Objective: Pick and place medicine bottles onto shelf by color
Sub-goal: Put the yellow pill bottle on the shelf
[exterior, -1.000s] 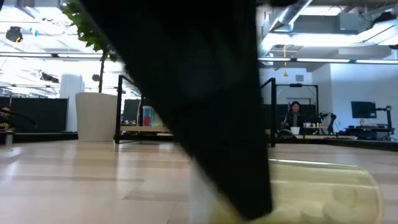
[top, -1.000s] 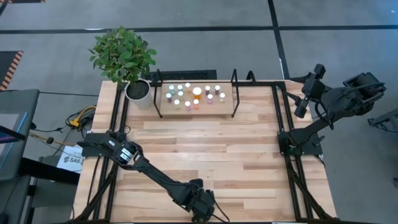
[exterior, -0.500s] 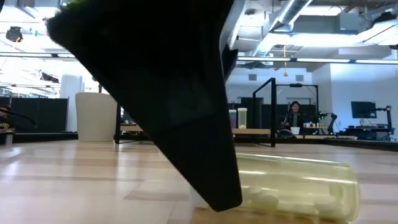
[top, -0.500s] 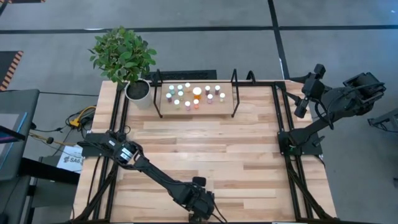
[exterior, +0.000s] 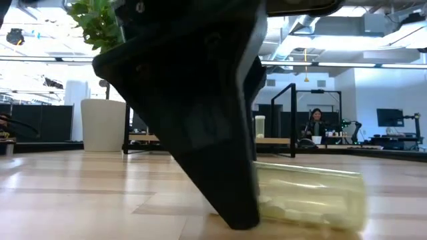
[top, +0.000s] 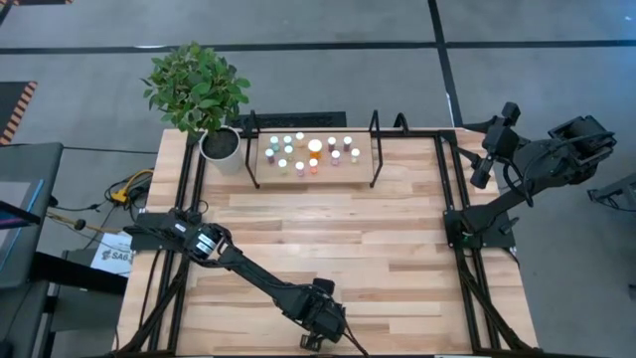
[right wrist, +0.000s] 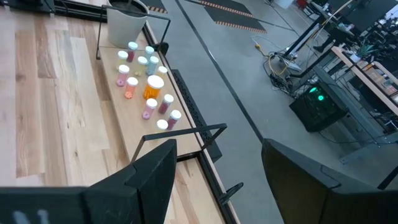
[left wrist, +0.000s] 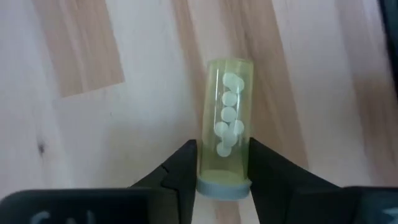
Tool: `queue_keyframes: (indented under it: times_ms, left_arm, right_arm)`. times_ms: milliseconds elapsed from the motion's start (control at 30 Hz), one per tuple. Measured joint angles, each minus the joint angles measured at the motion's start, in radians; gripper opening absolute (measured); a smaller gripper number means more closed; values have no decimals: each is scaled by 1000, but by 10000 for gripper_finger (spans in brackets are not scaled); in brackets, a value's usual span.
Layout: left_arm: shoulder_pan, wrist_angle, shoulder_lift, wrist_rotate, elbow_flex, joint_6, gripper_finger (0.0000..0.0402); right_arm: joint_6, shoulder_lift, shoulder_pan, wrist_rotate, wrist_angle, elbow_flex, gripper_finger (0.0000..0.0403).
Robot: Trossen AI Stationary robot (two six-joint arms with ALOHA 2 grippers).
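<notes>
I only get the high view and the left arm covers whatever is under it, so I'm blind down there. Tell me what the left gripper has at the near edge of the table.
Observer: The left gripper has its fingers on either side of a pale yellow bottle lying on its side on the table.
Operator: Give me the grip point.
Observer: The fingers sit at the capped end, beside the pale blue cap.
Operator: Report the contents.
Observer: Small white round pills show through its clear wall.
Operator: Now the right gripper.
Observer: The right gripper is open, off the table's far right corner, holding nothing.
</notes>
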Motion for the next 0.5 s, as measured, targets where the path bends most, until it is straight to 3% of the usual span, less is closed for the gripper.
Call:
queue_keyframes:
  times_ms: [200,500]
  left_arm:
    - [36,-102,-16,9,-3,110,83]
    - [99,-209,-17,-39,75,346,90]
  right_arm:
    - [0,0,0,0,0,0,260]
    - [0,0,0,0,0,0,260]
